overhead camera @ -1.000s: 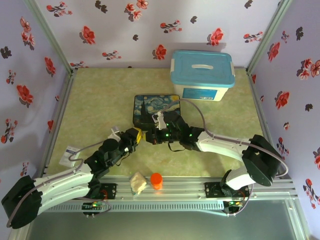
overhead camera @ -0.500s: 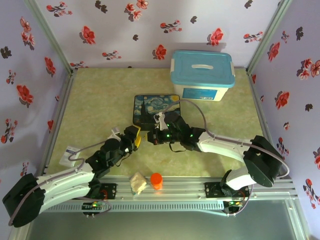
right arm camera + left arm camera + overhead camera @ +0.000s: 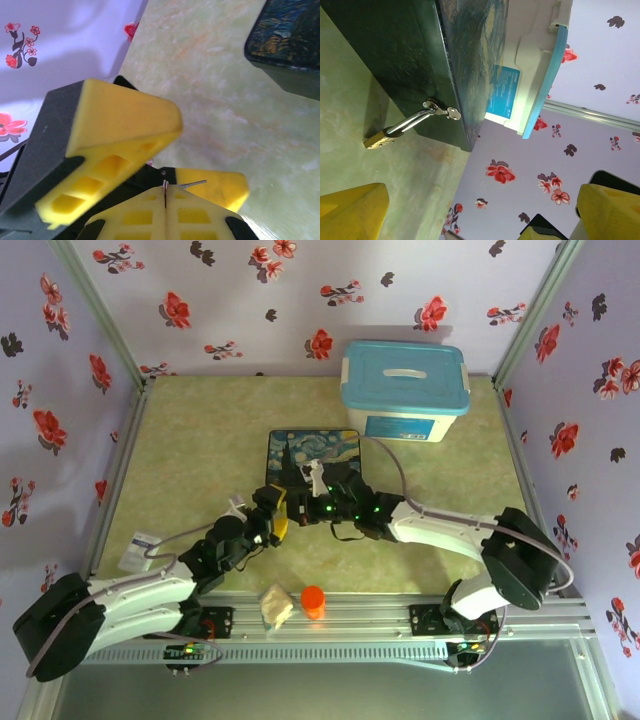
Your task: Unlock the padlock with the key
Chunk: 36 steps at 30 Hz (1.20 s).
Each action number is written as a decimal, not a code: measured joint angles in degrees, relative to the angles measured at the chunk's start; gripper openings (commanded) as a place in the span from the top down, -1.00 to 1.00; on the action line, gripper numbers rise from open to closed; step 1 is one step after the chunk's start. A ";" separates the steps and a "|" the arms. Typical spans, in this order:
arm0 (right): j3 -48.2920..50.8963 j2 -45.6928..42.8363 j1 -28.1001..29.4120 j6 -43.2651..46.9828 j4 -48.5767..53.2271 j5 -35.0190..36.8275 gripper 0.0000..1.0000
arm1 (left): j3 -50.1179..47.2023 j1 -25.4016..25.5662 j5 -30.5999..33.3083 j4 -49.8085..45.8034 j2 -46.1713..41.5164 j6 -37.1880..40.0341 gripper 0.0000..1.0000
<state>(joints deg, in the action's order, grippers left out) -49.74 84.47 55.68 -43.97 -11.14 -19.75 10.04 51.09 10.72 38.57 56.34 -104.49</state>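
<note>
At the near rail, an orange cap [image 3: 313,600] and a pale lump [image 3: 276,607] lie well apart from the work. Just beyond them, the change is found at the left jaws. A second ago they were drawn nearly together. Now they are spread wide, their yellow fingers [image 3: 351,209] parted to either edge of the left wrist view with nothing between them. The right jaws are pressed shut, and the key [image 3: 194,184] is pinched between their pads, its thin tip poking out sideways. In the right wrist view the left arm's open fingers are seen standing around that grip. From this it may be judged that the key has been passed to the right arm and let go by the left.

Further out, the padlock [image 3: 379,140] is seen unheld. Its shackle is hooked through the clasp [image 3: 440,110] on the near wall of the painted tin [image 3: 395,45], and its brass body rests on the counter [image 3: 345,100]. The key has not been brought to it, so insertion is judged to be the step left. The freed left jaws could be used to steady the lock body. Farthest back, a blue-lidded box [image 3: 540,85] stands near the tin.
</note>
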 measured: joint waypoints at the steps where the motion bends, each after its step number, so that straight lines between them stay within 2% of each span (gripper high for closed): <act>1: -0.20 0.39 0.22 -0.04 -0.35 -0.09 1.00 | -0.20 0.00 -0.02 1.14 0.50 -0.31 -0.93; 3: -0.46 1.11 0.61 -0.13 -1.03 -0.22 1.00 | -0.72 0.00 0.00 3.23 1.09 -0.83 -0.92; 6: -0.55 1.92 0.98 -0.17 -1.86 -0.44 1.00 | -0.92 0.02 0.02 4.90 1.53 -1.84 -0.79; 12: -0.52 2.25 1.49 -0.17 -2.25 -1.18 1.00 | -1.77 0.00 0.46 9.27 2.34 -3.15 -0.36; 23: -0.17 1.95 1.51 -0.13 -2.25 -1.42 1.00 | -2.67 -0.07 1.55 10.45 2.43 -3.21 -0.04; 31: 0.02 0.46 1.60 0.35 -0.17 -1.40 1.00 | -2.71 -0.07 1.68 9.90 1.73 -3.17 0.36; 36: 0.02 -0.11 1.60 0.79 0.79 -1.18 1.00 | -2.71 -0.07 1.68 8.66 0.63 -3.15 0.40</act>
<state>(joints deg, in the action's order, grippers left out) -49.71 84.36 57.28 -43.18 -10.35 -20.93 7.33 51.03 12.40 47.22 56.97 -107.63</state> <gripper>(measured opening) 0.039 0.302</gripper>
